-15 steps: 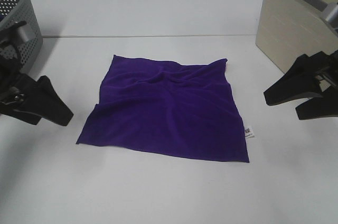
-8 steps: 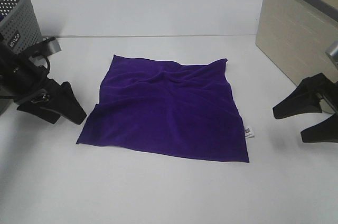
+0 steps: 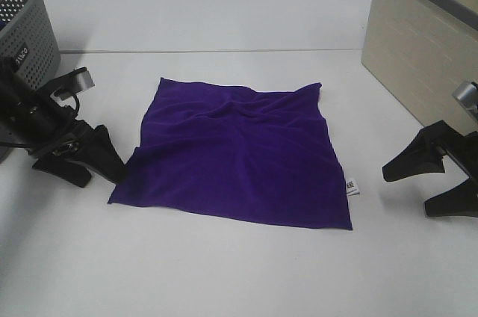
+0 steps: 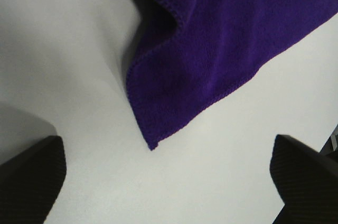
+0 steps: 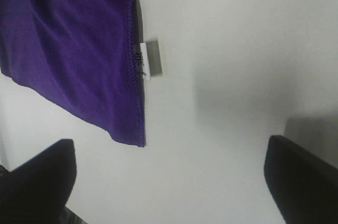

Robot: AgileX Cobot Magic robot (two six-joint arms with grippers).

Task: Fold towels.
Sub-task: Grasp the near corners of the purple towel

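We find the towel (image 3: 239, 156), a deep purple cloth, lying opened out in the middle of the white surface (image 3: 239, 272); it is mostly flat, with creases gathered toward its far edge; a small white tag (image 3: 352, 186) projects from its right edge near the near-right corner. The left gripper (image 3: 93, 171) sits low, just beside the towel's left edge close to the near-left corner; its jaws are spread wide and hold nothing. The right gripper (image 3: 407, 191) is to the right of the tagged corner, apart from the cloth; its jaws are likewise spread and empty. A grey perforated basket (image 3: 26, 25) stands at the far left; a beige bin (image 3: 418, 55) stands at the far right.
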